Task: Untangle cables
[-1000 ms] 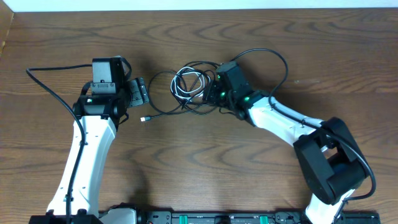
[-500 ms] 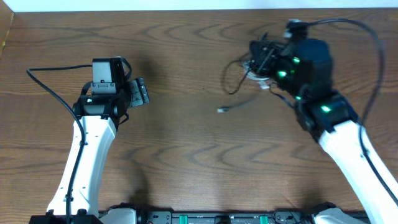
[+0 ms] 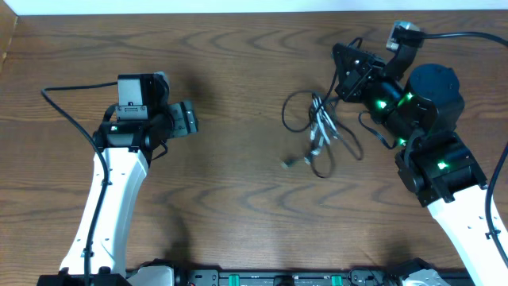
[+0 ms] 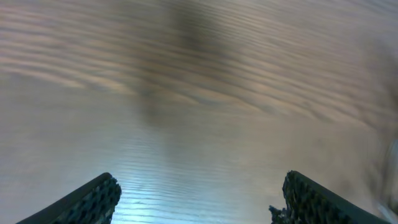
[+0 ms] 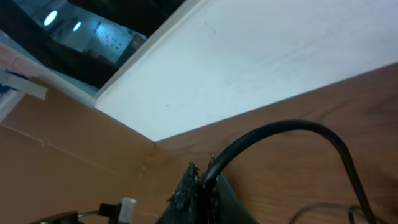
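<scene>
The cables [image 3: 319, 131], a bundle of thin black cords with a white one, hang from my right gripper [image 3: 343, 75] above the wood, and a small plug end [image 3: 287, 163] hangs at the lower left. In the right wrist view my right gripper [image 5: 205, 186] is shut on a black cable [image 5: 280, 134] that arcs away to the right. My left arm's wrist camera shows at that view's lower left. Far to the left, my left gripper [image 3: 187, 119] is well apart from the bundle. Its wrist view shows it open [image 4: 199, 208] over bare wood, its fingers [image 4: 93, 199] empty.
The wooden table [image 3: 238, 206] ends at a white edge along the back [image 5: 249, 56]. The left arm's own thick black cable [image 3: 63, 111] loops out to the left. The right arm's own cable [image 3: 468, 36] runs along the top right.
My right arm has swung from the table's middle to the upper right and risen, carrying the cables with it. The bundle has lifted off the table and spread. My left gripper has turned slightly right.
</scene>
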`<state>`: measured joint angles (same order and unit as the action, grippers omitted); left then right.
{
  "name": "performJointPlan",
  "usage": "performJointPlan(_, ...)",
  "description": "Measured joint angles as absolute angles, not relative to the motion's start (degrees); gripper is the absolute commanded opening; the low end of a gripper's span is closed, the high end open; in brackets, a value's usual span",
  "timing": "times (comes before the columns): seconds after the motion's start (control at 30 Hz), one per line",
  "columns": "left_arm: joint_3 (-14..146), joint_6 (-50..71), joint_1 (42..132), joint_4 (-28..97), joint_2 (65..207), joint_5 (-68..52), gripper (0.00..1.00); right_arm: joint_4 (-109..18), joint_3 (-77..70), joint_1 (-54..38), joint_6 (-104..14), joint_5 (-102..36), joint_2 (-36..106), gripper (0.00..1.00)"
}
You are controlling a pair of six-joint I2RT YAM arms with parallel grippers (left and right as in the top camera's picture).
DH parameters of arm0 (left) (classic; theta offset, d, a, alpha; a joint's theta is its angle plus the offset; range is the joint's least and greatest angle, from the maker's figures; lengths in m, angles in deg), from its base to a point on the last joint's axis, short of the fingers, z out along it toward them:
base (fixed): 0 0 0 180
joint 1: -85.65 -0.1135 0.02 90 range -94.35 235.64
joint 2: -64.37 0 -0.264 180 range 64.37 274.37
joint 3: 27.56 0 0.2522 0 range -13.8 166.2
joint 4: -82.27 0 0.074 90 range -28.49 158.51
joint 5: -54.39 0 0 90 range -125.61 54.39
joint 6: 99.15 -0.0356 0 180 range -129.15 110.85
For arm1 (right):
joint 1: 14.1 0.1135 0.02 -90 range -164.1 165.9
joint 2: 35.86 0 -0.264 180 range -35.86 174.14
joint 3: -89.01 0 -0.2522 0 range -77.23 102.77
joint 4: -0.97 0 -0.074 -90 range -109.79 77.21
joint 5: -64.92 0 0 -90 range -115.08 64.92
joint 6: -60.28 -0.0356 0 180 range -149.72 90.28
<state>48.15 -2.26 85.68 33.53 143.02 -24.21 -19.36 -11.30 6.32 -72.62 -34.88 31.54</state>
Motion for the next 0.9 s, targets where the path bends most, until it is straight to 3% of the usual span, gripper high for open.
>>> performJointPlan(0.37,48.2,-23.7,90.6,31.4,143.0,9.3,0.85,-19.4,-11.3,6.3,-72.0,-31.4,31.5,0.01)
performJointPlan(0.9,48.2,-26.7,108.7,34.6,148.3,11.6,0.92,-20.3,-11.3,6.3,-72.0,-28.0,32.4,0.01)
